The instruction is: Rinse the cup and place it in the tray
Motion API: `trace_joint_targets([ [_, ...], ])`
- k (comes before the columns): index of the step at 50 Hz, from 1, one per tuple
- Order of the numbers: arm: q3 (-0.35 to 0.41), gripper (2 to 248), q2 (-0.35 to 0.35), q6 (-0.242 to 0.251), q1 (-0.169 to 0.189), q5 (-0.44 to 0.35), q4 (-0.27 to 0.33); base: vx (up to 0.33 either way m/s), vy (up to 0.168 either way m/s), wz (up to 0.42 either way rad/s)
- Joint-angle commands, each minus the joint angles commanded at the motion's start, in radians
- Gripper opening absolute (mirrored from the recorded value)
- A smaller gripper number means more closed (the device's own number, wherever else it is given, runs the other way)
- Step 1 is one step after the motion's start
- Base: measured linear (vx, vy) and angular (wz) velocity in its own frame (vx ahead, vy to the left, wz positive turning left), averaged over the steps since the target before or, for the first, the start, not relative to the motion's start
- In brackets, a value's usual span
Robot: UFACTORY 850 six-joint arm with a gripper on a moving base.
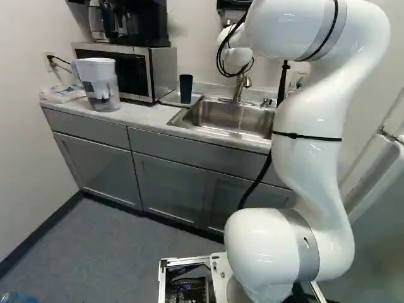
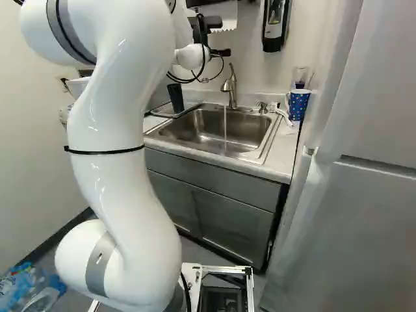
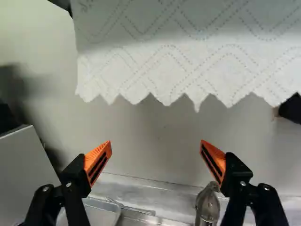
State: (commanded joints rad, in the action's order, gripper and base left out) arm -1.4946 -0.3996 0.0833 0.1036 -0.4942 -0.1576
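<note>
Standing lower than claw [image 2: 223, 39]; black cup [image 2: 175, 98]

Base views flank arm [image 1: 309, 170] from behind, sharing sink [image 2: 188, 130] ahead — wrist view close, facing wall [image 3: 153, 141], perhaps level

White jointed arm [image 1: 309, 177] rises from its base joint, bends at the top and reaches ahead. White rounded wrist [image 2: 192, 56] carries the black two-finger gripper [image 2: 225, 39]. Fingers stand wide apart; ribbed orange pads [image 3: 98, 160] face each other, nothing between.
</note>
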Motion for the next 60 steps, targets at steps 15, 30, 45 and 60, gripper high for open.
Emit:
trace_joint_targets([
  [15, -0.005, 247, -0.004, 0.000, 0.014, 0.039, 0.000, 0.000, 0.000, 0.000],
  [30, -0.004, 247, -0.003, 0.000, 0.010, 0.045, 0.000, 0.000, 0.000, 0.000],
  [45, -0.001, 247, -0.001, 0.000, 0.002, 0.066, 0.000, 0.000, 0.000, 0.000],
  [60, -0.001, 247, -0.001, 0.000, 0.002, 0.099, 0.000, 0.000, 0.000, 0.000],
])
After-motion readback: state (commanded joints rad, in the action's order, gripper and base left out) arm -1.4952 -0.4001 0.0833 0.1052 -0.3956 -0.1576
